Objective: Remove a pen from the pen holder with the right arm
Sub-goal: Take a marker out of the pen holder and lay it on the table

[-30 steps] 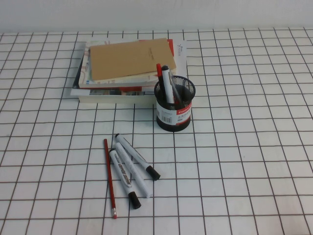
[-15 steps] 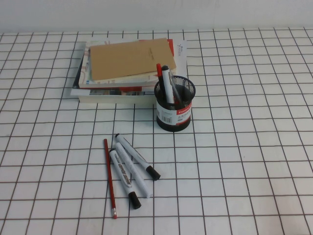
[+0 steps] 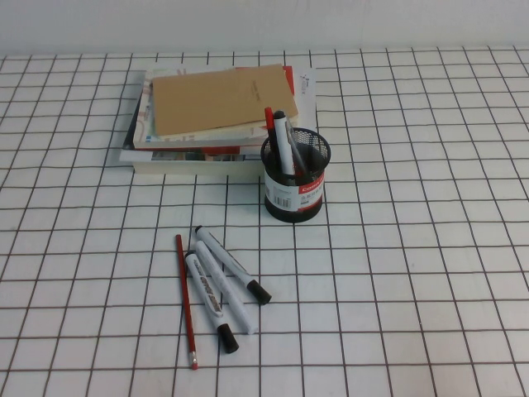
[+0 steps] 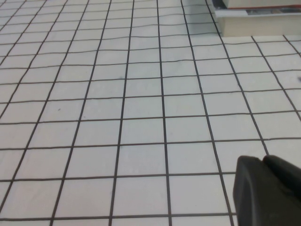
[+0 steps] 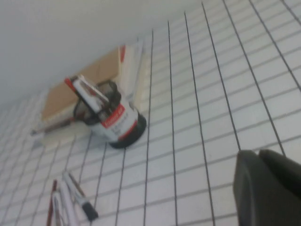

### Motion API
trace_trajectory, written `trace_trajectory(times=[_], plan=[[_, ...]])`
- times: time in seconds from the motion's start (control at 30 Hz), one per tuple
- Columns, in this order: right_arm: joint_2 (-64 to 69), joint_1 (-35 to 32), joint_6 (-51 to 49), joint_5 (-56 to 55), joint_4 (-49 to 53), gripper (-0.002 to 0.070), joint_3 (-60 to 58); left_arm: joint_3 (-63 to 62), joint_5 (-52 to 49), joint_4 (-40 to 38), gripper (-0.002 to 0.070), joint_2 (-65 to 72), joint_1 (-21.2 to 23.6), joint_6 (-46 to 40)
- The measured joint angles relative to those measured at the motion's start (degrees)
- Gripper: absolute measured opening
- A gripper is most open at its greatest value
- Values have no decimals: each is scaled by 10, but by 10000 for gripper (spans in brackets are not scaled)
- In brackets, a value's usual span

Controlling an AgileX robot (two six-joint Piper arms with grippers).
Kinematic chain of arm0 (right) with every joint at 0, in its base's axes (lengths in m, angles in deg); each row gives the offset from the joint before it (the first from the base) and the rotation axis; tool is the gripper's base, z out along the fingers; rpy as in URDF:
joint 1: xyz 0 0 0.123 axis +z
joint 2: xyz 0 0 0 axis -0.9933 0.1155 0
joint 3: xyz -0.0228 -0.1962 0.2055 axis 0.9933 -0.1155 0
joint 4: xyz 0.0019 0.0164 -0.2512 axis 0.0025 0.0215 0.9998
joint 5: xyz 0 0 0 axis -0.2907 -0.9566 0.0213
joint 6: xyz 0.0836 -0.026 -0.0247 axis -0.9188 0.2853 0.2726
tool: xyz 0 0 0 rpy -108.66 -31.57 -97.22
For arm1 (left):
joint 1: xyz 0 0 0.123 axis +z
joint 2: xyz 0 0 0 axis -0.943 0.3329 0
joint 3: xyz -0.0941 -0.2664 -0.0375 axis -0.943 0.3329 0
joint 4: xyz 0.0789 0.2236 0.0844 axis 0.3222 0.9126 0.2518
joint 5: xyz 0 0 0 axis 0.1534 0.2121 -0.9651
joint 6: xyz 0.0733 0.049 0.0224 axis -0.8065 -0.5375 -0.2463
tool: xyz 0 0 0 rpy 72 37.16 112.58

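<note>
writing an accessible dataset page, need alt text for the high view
A black mesh pen holder holding a red pen and a white marker stands on a white gridded table, in front of a stack of books; loose markers and a red pencil lie nearer the robot. The left hand and the shut right hand are outside this view.

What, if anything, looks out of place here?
Three markers and a red pencil lie loose on the table before the mesh pen holder. Nothing spilled or damaged. The left gripper and right gripper hover shut over the table, touching nothing.
</note>
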Motion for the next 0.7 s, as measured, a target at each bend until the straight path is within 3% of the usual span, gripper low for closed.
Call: trace_trajectory(times=[0.33,0.57,0.7], plan=[[225,0,38,174,72,-15,155,0,0,0,-5,0,0,0],[365,5,106,167,54,-15,224,0,0,0,-4,0,0,0],[449,60,114,137,52,-15,273,0,0,0,-5,0,0,0]])
